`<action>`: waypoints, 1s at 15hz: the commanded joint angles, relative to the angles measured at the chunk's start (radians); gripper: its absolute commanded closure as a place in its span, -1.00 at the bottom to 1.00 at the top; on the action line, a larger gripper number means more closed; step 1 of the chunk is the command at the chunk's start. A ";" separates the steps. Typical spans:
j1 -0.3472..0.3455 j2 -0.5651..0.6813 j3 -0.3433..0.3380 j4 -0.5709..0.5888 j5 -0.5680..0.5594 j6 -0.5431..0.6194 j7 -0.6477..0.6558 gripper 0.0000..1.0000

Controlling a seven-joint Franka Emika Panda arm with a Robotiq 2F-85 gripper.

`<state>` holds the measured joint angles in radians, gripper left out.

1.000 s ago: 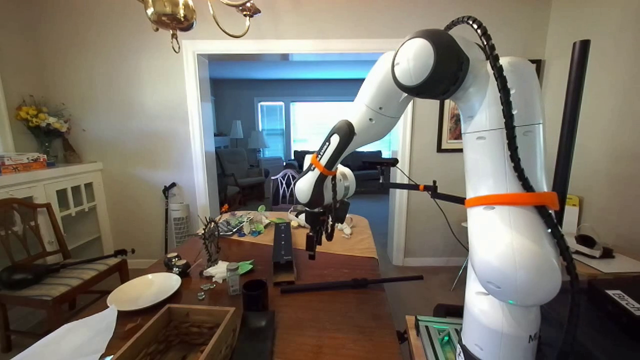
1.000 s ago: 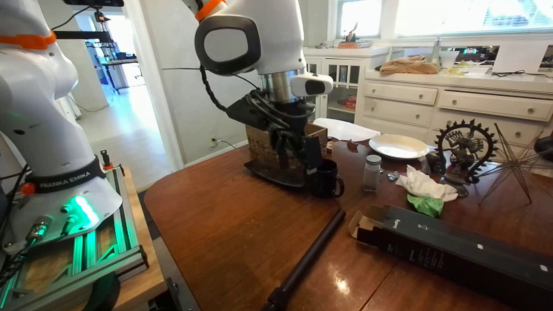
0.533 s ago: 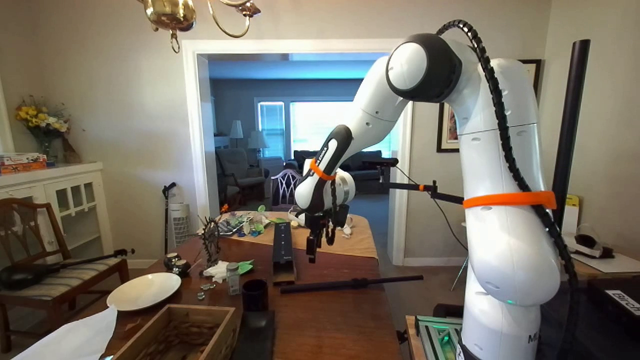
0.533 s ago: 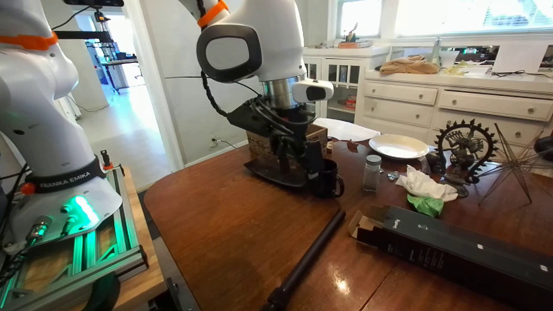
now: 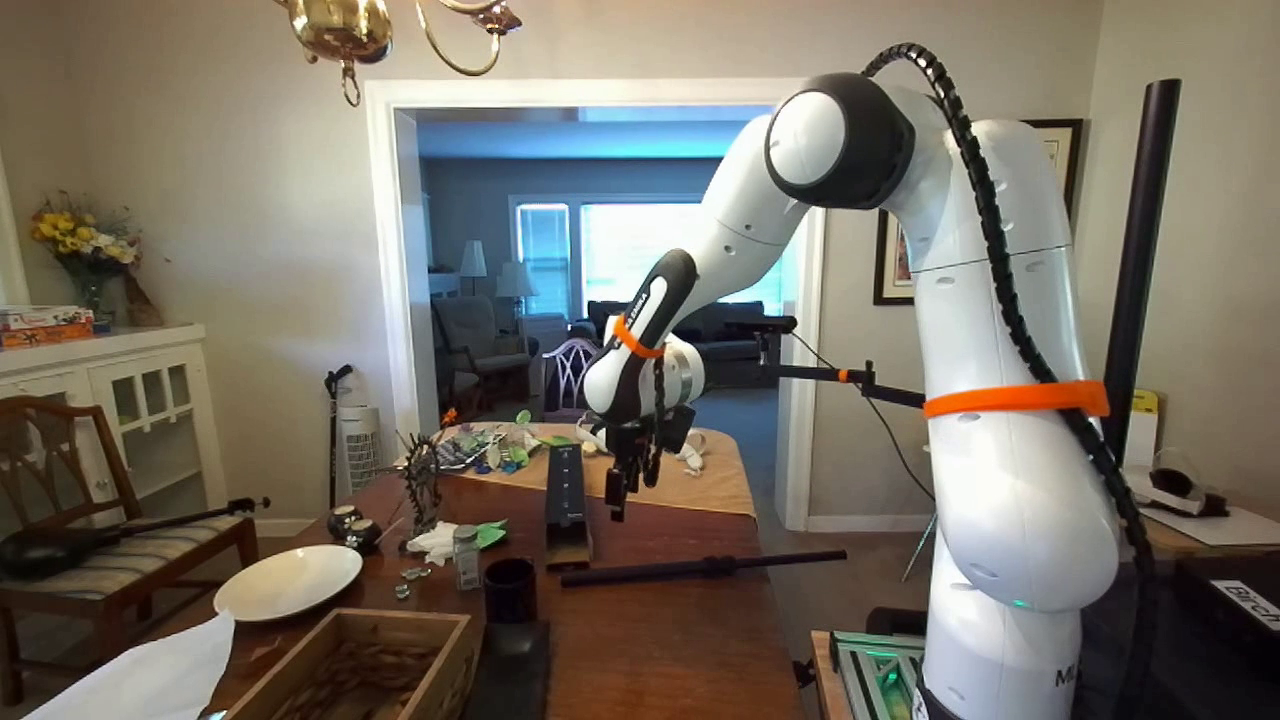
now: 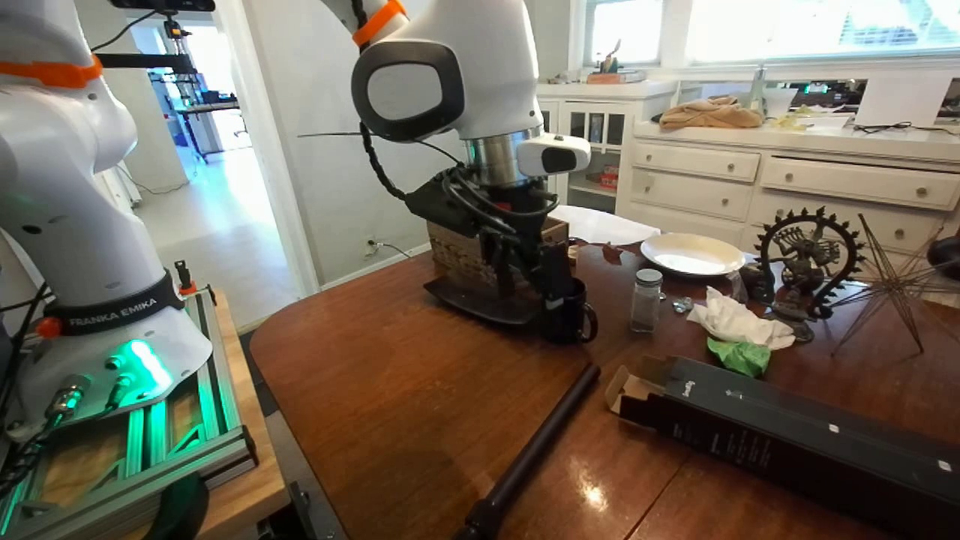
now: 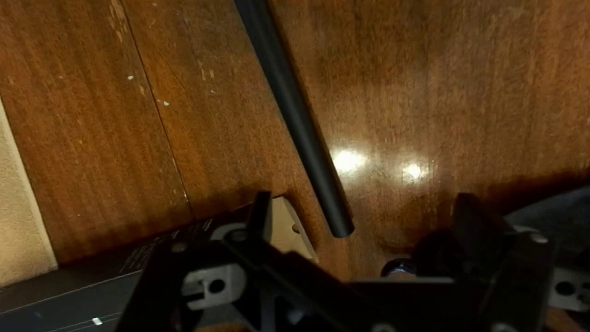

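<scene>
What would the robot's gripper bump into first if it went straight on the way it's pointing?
Probably the black rod, or the tabletop beside it, below the open gripper; depth is hard to judge.

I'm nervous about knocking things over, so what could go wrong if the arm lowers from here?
In the wrist view, one of the open fingers overlaps the open end of the black cardboard box, so it might snag the tan flap. The other could tip the nearby black mug. The black pole looks round and could roll if nudged.
</scene>
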<state>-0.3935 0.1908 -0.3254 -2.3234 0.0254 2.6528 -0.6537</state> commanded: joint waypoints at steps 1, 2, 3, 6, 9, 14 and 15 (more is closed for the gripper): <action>-0.051 0.090 0.033 0.136 0.066 -0.066 -0.020 -1.00; -0.064 0.110 0.043 0.166 0.077 -0.080 -0.033 -1.00; -0.080 0.136 0.057 0.204 0.090 -0.118 -0.060 -1.00; -0.104 0.203 0.073 0.292 0.077 -0.185 -0.078 -1.00; -0.141 0.257 0.105 0.351 0.082 -0.192 -0.149 -1.00; -0.218 0.300 0.177 0.386 0.139 -0.127 -0.302 -1.00; -0.236 0.304 0.195 0.391 0.158 -0.125 -0.336 -1.00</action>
<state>-0.5687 0.4690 -0.1861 -1.9603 0.1240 2.5096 -0.8821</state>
